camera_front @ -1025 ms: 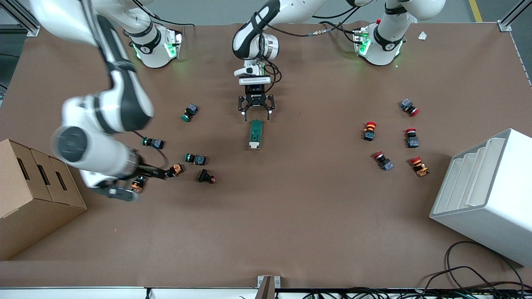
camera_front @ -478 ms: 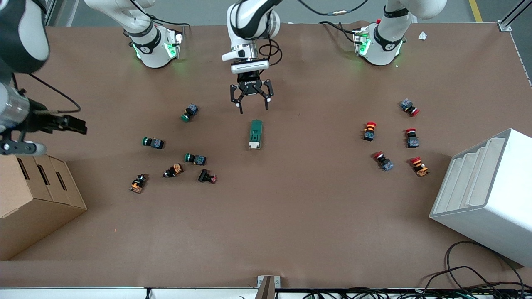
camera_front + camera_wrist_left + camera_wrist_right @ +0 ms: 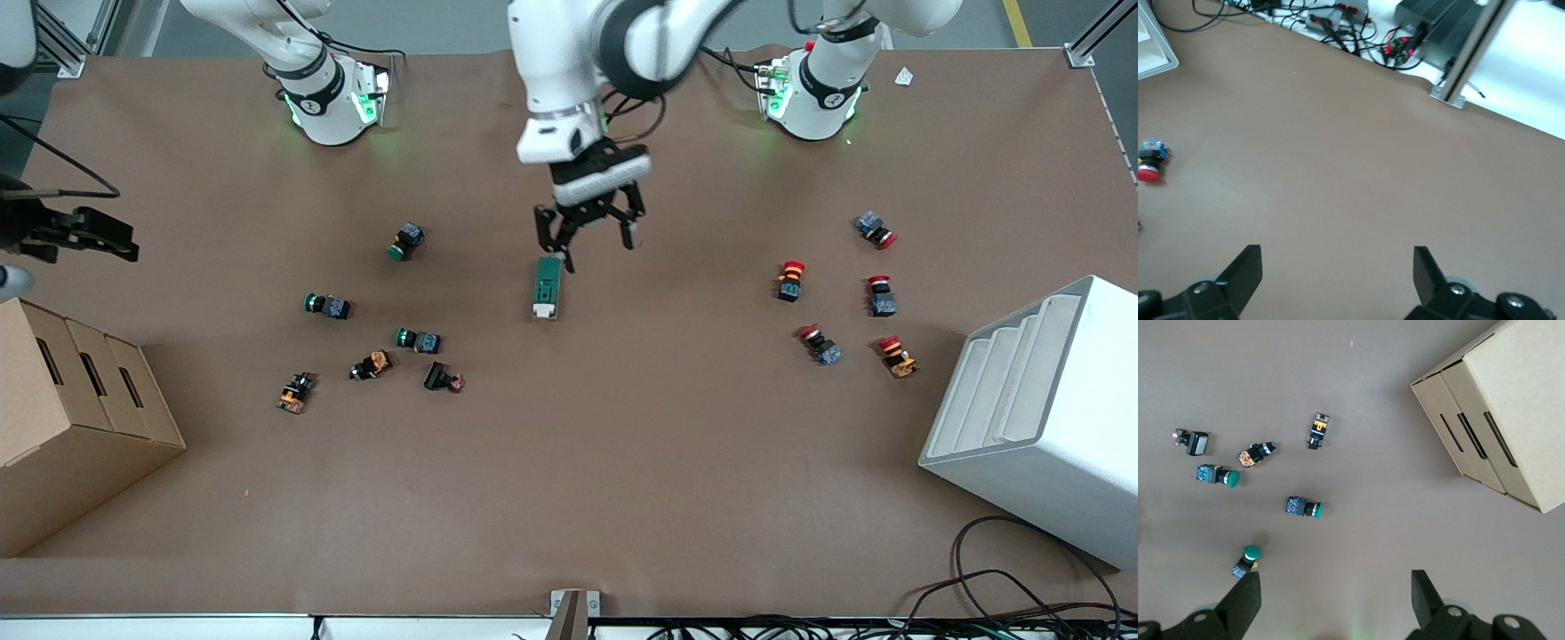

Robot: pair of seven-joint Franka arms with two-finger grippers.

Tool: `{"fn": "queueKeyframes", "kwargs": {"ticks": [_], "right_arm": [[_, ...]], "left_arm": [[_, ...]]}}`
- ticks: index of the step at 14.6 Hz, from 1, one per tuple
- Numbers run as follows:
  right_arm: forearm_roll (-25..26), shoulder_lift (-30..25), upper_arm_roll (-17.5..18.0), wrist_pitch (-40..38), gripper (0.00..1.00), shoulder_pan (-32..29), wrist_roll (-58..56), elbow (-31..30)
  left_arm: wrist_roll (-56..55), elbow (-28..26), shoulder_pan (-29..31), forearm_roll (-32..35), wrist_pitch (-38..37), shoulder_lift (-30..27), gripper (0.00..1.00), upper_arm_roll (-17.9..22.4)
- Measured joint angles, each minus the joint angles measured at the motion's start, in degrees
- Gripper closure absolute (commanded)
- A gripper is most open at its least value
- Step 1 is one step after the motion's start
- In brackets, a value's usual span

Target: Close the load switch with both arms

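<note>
The load switch [image 3: 546, 287], a dark green block with a cream tab at its lower end, lies at frame centre. The left gripper [image 3: 588, 231] hangs spread just above it. The right gripper [image 3: 93, 238], at the frame's left edge, is spread too.

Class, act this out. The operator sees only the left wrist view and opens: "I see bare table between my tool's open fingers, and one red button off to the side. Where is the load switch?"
Observer: The load switch lies mid-table. The left tool hangs over its end farther from the front camera.
Operator: Which end carries the white tab?
Observer: The end nearer to the front camera.
Operator: Where is the other arm?
Observer: The right tool is open and up over the table's edge at the right arm's end, near the cardboard box and well away from the switch.
</note>
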State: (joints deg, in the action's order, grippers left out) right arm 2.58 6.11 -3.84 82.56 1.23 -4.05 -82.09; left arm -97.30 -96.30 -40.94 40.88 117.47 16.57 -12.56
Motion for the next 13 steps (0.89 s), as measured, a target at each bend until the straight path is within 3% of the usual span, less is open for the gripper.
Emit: {"fn": "queueKeyframes", "kwargs": {"ticks": [5,9,13], "right_arm": [[0.00,0.18,0.24,-0.06,0.00,-1.31,-0.24,0.29],[0.00,-0.16,0.72,-0.16,0.00,-1.33,-0.35,-0.02],[-0.01,-6.31,0.57,3.57,0.00,-1.51,-0.74,-7.39]], "left_arm": [[24.41,3.79,9.10,-8.19,-7.34,-0.55,0.00,0.13],[47.56,10.12,19.69,-17.32,-15.09,-3.39,0.00,0.28],[64.87,11.52,32.04,-28.96,-16.38,-7.49,0.00,0.25]]}}
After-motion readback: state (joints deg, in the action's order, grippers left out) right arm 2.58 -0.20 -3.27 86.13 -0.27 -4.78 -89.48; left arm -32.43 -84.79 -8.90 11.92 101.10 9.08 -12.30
